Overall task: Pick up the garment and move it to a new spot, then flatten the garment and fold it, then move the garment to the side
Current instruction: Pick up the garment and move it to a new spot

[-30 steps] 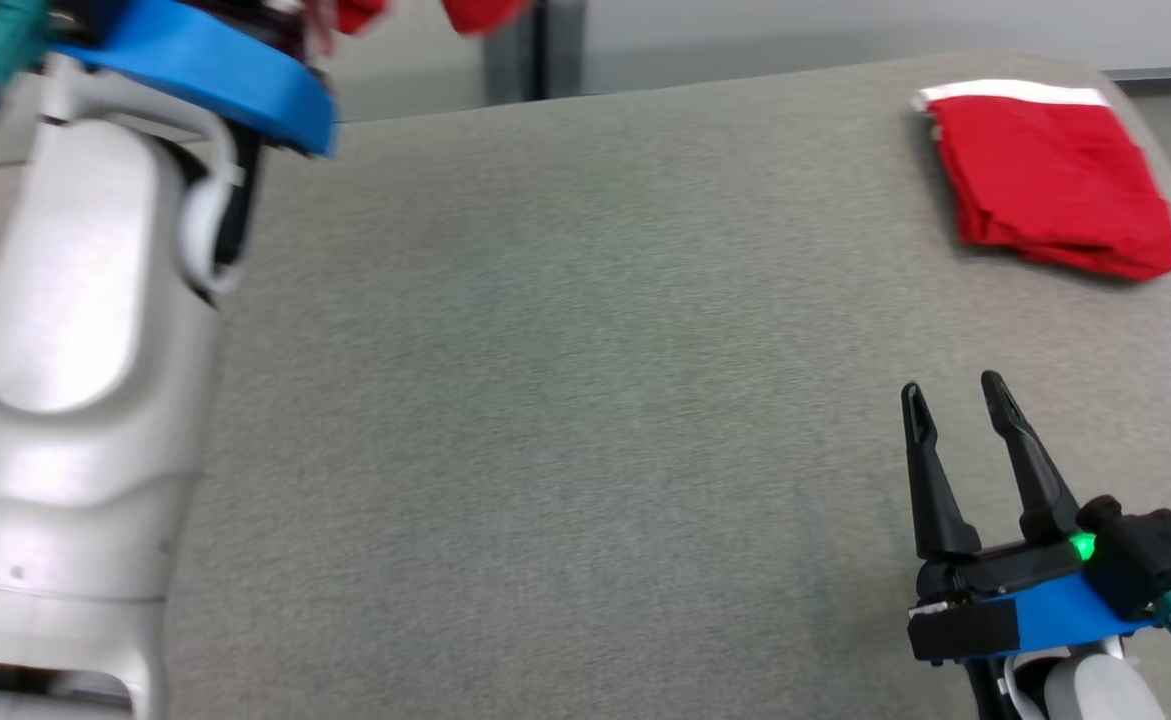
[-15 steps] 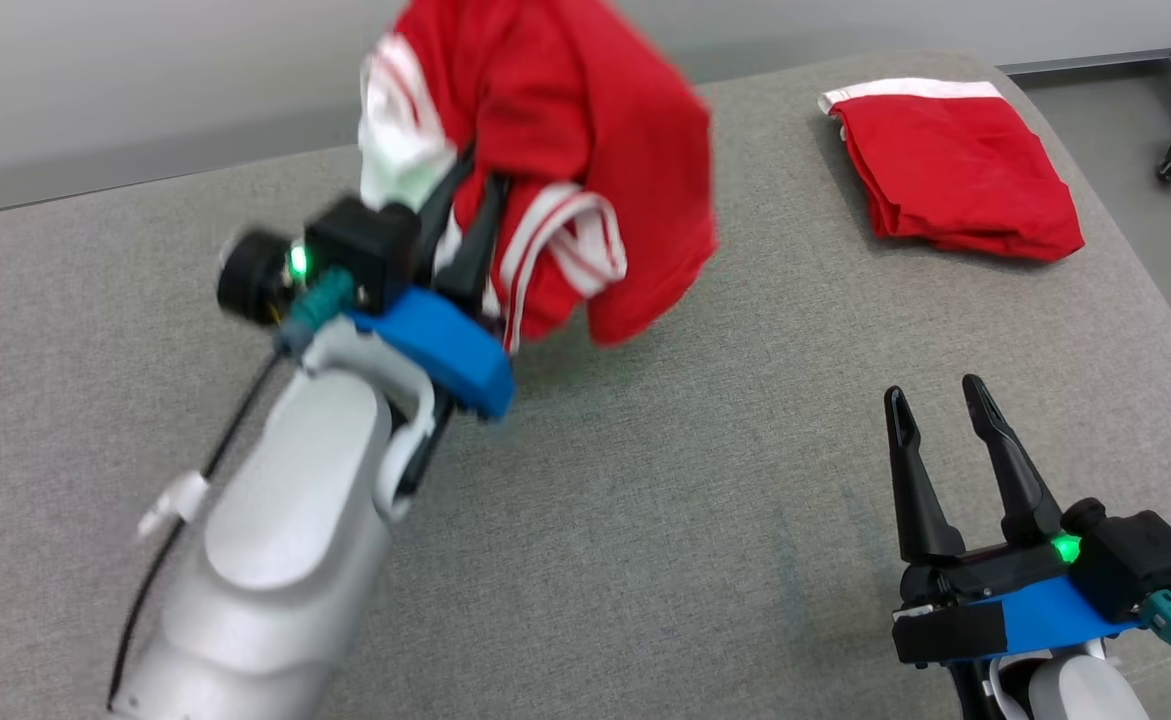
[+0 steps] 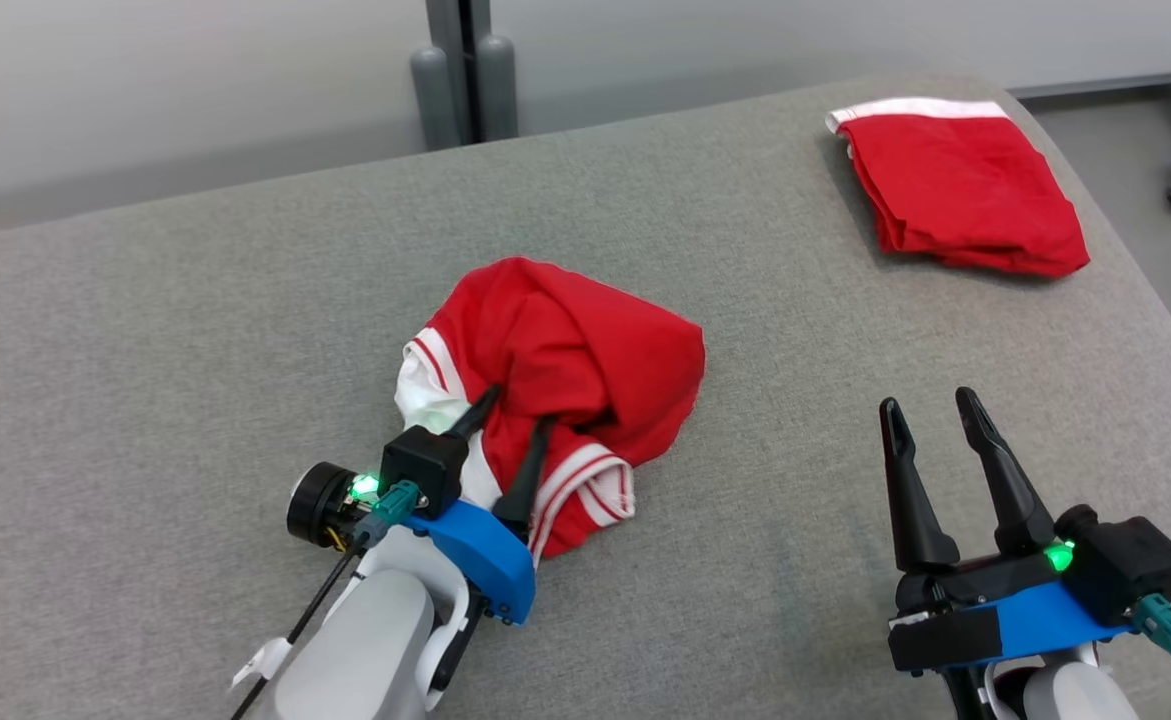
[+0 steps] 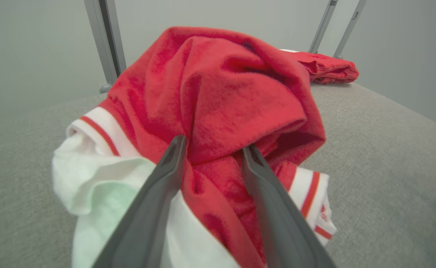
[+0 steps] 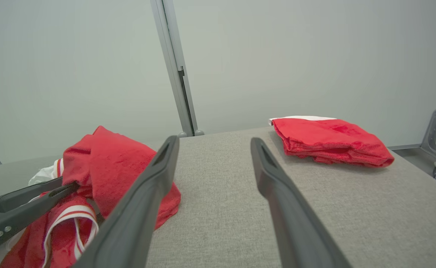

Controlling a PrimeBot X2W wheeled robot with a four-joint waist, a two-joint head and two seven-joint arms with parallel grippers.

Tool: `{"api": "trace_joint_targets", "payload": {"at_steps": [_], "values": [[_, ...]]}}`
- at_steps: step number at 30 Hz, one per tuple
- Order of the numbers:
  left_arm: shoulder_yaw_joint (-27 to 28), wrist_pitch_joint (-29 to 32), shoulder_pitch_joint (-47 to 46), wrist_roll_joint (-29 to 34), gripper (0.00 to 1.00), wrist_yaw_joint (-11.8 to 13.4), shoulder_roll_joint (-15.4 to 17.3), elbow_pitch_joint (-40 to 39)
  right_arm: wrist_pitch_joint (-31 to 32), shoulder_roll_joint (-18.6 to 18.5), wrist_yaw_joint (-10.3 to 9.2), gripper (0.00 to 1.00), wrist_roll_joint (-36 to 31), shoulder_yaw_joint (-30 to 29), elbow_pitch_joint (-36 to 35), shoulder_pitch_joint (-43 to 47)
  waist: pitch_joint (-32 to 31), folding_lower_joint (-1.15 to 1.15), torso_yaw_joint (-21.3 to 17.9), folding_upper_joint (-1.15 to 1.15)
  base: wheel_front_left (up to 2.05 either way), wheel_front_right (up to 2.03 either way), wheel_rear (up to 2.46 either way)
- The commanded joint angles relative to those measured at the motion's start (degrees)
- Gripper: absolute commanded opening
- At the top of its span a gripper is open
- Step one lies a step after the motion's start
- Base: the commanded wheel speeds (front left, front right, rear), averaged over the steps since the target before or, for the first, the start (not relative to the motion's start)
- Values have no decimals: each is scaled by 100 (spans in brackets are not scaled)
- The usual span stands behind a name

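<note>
At the middle of the grey padded table (image 3: 195, 330), your garment (image 3: 585, 350) sits in a crumpled red-and-white heap. Your left gripper (image 3: 513, 410) has its fingers parted around a red fold; you cannot tell whether they pinch it. Your right gripper (image 3: 927, 400) hovers well to the right, fingers spread over bare table. A folded red cloth (image 3: 965, 190) lies at the far right corner.
</note>
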Motion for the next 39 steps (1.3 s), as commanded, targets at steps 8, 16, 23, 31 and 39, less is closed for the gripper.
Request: {"api": "trace_joint_targets", "payload": {"at_steps": [8, 16, 23, 31, 39], "values": [[183, -194, 25, 36, 100, 229, -72, -530, -20, 1, 2, 100, -55, -52, 94, 218, -330, 0, 335, 0, 0, 0, 0], [976, -197, 676, 236, 100, 498, 295, -1683, -20, 0, 2, 100, -105, -152, 107, 337, -581, 0, 794, 0, 0, 0, 0], [1773, -198, 1499, 441, 100, 646, 529, -2413, -19, -1, 2, 100, -92, -237, 134, 432, -770, 0, 1156, 0, 0, 0, 0], [2430, -194, 2241, 758, 100, 632, 517, -2809, -19, -2, 1, 100, -164, -283, 192, 574, -924, 0, 1400, 0, 0, 0, 0], [2907, -194, 2719, 968, 100, 581, 326, -2876, -19, -1, 2, 100, -179, -360, 366, 750, -1076, 0, 1446, 0, 0, 0, 0]]}}
